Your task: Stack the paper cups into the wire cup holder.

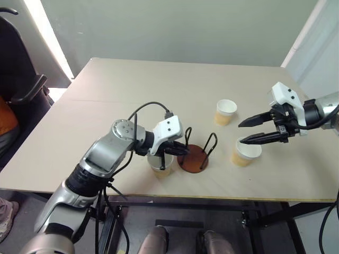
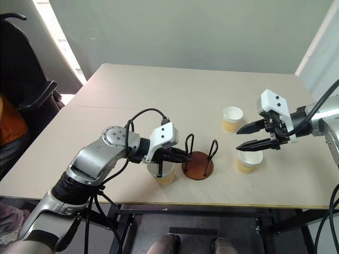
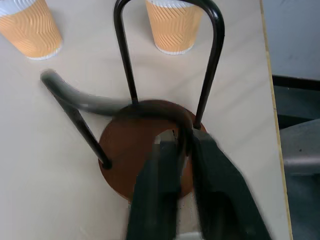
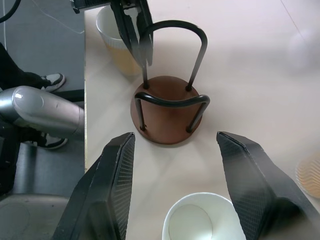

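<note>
The wire cup holder (image 1: 193, 157) stands near the table's front edge, its brown disc base bare between two dark wire loops. Just left of it a paper cup (image 1: 161, 165) stands upright on the table. My left gripper (image 1: 180, 151) hangs at the holder's left wire loop, fingers (image 3: 155, 190) a narrow gap apart. To the right stands a second paper cup (image 1: 246, 152), and my right gripper (image 1: 241, 133) hovers above it, half open, with the cup (image 4: 200, 220) showing below between the fingers. A third paper cup (image 1: 226, 112) stands farther back.
The pale wooden table (image 1: 132, 90) ends close in front of the holder and cups. A black chair (image 1: 24, 84) and a seated person (image 1: 5, 119) are off the table's left side. A wall runs behind the table.
</note>
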Controlling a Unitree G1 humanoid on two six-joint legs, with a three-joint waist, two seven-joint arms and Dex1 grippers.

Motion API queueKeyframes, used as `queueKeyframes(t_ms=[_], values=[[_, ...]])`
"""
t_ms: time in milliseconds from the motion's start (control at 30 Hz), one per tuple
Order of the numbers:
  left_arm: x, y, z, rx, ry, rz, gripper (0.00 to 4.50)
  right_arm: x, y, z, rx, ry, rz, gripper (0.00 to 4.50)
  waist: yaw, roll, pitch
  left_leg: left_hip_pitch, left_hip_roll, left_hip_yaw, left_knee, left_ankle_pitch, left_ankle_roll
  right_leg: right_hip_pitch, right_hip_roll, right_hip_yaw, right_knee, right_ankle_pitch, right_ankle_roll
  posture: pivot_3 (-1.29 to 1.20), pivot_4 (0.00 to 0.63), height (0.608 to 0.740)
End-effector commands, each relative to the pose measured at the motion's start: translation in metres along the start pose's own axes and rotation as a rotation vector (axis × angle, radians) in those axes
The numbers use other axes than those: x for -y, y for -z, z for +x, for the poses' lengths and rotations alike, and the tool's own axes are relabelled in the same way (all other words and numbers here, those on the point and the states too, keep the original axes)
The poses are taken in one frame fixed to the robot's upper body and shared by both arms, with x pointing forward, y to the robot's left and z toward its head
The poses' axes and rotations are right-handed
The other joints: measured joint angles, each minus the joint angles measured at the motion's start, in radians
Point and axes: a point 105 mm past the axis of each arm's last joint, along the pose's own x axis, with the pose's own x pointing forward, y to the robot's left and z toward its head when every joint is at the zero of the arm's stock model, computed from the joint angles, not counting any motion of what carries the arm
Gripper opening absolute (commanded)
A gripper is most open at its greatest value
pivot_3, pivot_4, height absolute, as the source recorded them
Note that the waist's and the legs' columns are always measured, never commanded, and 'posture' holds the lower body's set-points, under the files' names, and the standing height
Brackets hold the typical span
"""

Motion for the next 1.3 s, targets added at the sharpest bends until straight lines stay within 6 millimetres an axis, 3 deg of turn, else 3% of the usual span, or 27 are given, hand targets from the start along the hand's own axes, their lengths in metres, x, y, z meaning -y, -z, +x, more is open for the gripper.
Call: queueKeyframes(t_ms=[33,133,367,500,600,733,900,1067,1167,1233,1300], values=[[-0.005,-0.010,-0.003,0.009,-0.024,0.027,1.84,0.002,-0.006,-0.008,0.001,0.027,-0.038,2.69,0.000,0.000,0.000,0.000,0.000,0.000,0.000,0.000,0.000,0.000,0.000,0.000,0.000,0.000,0.000,0.00,0.150,0.740],[-0.002,-0.011,-0.007,0.006,0.004,0.050,2.91,0.001,-0.006,-0.007,-0.002,0.020,-0.041,2.69,0.000,0.000,0.000,0.000,0.000,0.000,0.000,0.000,0.000,0.000,0.000,0.000,0.000,0.000,0.000,0.00,0.150,0.740],[-0.003,-0.014,-0.022,-0.014,0.002,0.108,2.91,-0.004,-0.006,-0.002,-0.008,-0.019,-0.048,2.69,0.000,0.000,0.000,0.000,0.000,0.000,-0.001,-0.001,-0.001,0.000,0.000,0.000,-0.001,0.000,0.000,0.00,0.150,0.740],[-0.007,-0.025,-0.049,-0.010,-0.034,0.189,2.91,0.006,0.014,-0.003,-0.096,0.035,-0.024,2.69,0.000,0.000,0.000,0.000,0.000,-0.001,-0.002,-0.001,-0.001,0.000,0.000,0.000,-0.001,-0.001,-0.001,0.00,0.150,0.740],[-0.011,-0.027,-0.067,-0.042,-0.064,0.238,2.97,0.004,0.013,-0.007,-0.101,0.013,-0.031,3.27,0.000,0.000,0.000,0.000,0.000,-0.001,-0.002,-0.001,-0.001,0.000,0.000,0.000,-0.001,-0.001,-0.001,0.00,0.150,0.740],[-0.015,-0.020,-0.105,-0.117,-0.106,0.255,2.97,0.001,0.016,-0.011,-0.126,-0.014,-0.031,4.48,-0.003,0.000,0.000,0.000,0.000,-0.001,-0.003,-0.001,-0.001,-0.001,0.000,0.000,-0.002,-0.002,-0.002,0.00,0.150,0.740],[-0.010,-0.016,-0.139,-0.158,-0.137,0.247,2.97,-0.007,0.027,-0.006,-0.162,-0.042,-0.018,4.48,-0.004,0.000,0.000,0.000,0.000,-0.002,-0.007,-0.002,-0.002,-0.002,0.000,0.000,-0.002,-0.005,-0.004,0.00,0.150,0.740],[0.015,-0.051,-0.160,-0.005,-0.116,0.276,2.97,-0.018,0.032,0.003,-0.198,-0.073,-0.036,4.48,-0.005,0.000,0.000,-0.002,0.000,-0.003,-0.008,-0.004,-0.004,-0.004,0.000,-0.001,-0.001,-0.007,-0.005,0.00,0.150,0.740],[0.022,-0.051,-0.159,0.017,-0.105,0.230,3.55,-0.014,0.043,0.009,-0.260,-0.045,-0.042,4.50,-0.008,0.001,0.000,-0.001,0.000,-0.002,-0.008,-0.005,-0.005,-0.004,0.000,-0.001,-0.001,-0.007,-0.005,0.00,0.150,0.740],[0.024,-0.051,-0.156,0.021,-0.105,0.233,4.23,-0.016,0.053,0.012,-0.301,-0.054,-0.048,4.50,-0.008,0.001,0.000,0.001,0.000,-0.002,-0.008,-0.006,-0.005,-0.003,0.000,-0.001,0.000,-0.009,-0.005,0.00,0.150,0.740],[0.024,-0.050,-0.152,0.005,-0.113,0.248,4.44,-0.017,0.059,0.014,-0.321,-0.059,-0.048,4.50,-0.007,0.001,0.000,0.001,0.001,-0.003,-0.008,-0.005,-0.006,-0.003,0.000,-0.001,0.001,-0.009,-0.005,0.00,0.150,0.740]])
